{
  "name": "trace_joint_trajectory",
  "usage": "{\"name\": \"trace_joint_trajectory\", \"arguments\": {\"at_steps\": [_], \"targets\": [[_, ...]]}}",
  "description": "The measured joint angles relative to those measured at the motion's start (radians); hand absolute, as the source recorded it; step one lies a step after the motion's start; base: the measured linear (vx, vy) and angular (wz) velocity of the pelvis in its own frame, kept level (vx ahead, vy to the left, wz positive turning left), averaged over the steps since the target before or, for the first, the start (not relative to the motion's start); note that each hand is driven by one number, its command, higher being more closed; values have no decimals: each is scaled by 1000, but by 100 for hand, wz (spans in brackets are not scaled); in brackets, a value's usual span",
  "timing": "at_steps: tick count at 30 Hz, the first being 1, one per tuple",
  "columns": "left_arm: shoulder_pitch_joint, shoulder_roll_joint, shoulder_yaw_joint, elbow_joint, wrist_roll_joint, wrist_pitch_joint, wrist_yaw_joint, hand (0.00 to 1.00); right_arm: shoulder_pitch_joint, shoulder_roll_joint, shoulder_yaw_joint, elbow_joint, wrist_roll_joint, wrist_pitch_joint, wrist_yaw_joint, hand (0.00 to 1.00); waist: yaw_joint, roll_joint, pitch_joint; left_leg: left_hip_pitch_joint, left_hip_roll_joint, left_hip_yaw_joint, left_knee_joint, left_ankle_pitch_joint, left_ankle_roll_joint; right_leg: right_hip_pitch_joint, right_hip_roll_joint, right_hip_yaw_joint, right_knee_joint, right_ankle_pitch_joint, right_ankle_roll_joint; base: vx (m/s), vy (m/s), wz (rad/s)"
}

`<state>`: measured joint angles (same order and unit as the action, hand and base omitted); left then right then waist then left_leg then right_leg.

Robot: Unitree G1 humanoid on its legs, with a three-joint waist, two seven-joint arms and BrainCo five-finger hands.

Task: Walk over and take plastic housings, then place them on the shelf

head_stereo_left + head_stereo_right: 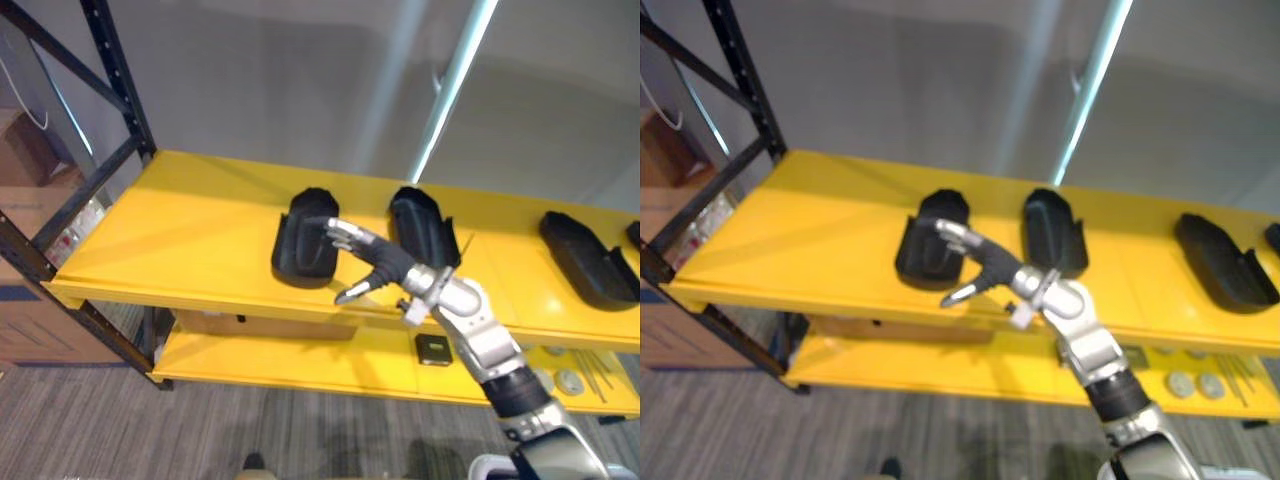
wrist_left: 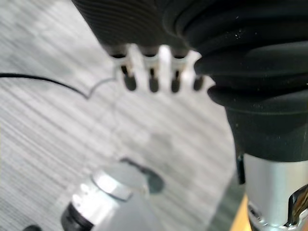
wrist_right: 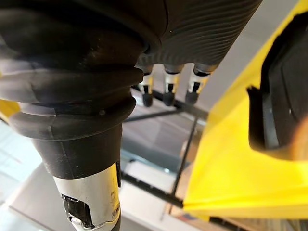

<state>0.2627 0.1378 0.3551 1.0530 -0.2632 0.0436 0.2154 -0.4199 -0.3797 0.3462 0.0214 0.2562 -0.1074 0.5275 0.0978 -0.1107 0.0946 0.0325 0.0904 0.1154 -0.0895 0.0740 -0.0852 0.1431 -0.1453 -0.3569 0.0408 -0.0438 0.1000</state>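
The upper board (image 1: pixel 200 240) of the yellow shelf serves as the landmark; off its left end stand cardboard boxes (image 1: pixel 30 300), and at that same end rises the black frame (image 1: pixel 115 60) of the shelf. The left hand (image 2: pixel 144 24) hangs off the board, above the grey carpet floor (image 2: pixel 57 134); its fingers (image 2: pixel 151 82) hang straight and loose with nothing in them.

On the board's left-middle part lies the first plastic housing (image 1: pixel 305 240), black, near the front edge. The right hand (image 1: pixel 385 262) reaches over the board's front edge to this housing's right side; its fingers (image 1: pixel 345 232) lie stretched out over the housing's right rim and its thumb (image 1: pixel 358 290) points away from them, toward the front edge; the hand is spread wide and clasps nothing; whether the fingertips touch the housing cannot be told.

Just right of the hand, on the board's middle, sits a second housing (image 1: pixel 422 228); well apart from it, toward the board's right end, lies a third housing (image 1: pixel 588 258); at the very right end a fourth housing (image 1: pixel 634 235) shows in part.

Below the board, on the lower board (image 1: pixel 300 365), rests a small dark square part (image 1: pixel 433 349), and further right some round discs (image 1: pixel 570 380).
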Motion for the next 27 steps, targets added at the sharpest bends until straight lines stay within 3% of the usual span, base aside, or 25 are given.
{"name": "trace_joint_trajectory", "arguments": {"at_steps": [15, 21, 27], "targets": [[-24, 7, -14, -16, -2, -30, 9, 0, 2, 54, 121, 144, -77, 37, 63, 0, -2, 2, 7, -15, -13, -19, 0, 0, 0, 1, -8, -30, -1, -8, 5, 5, 0, 5], [-29, 9, -16, -55, 0, -43, 11, 0, -1, 131, 136, 267, -140, 34, 15, 0, 7, -3, 55, -15, -38, -22, 0, -6, 8, 18, -37, -57, 4, -14, 12, 15, 17, 14], [-29, 10, -16, -63, -1, -41, 20, 0, -29, 145, 136, 339, -193, -6, -47, 0, 10, 15, 68, -14, -60, -39, 1, -17, 25, 18, -61, -57, 28, -12, 14, 43, 29, 11]]}}
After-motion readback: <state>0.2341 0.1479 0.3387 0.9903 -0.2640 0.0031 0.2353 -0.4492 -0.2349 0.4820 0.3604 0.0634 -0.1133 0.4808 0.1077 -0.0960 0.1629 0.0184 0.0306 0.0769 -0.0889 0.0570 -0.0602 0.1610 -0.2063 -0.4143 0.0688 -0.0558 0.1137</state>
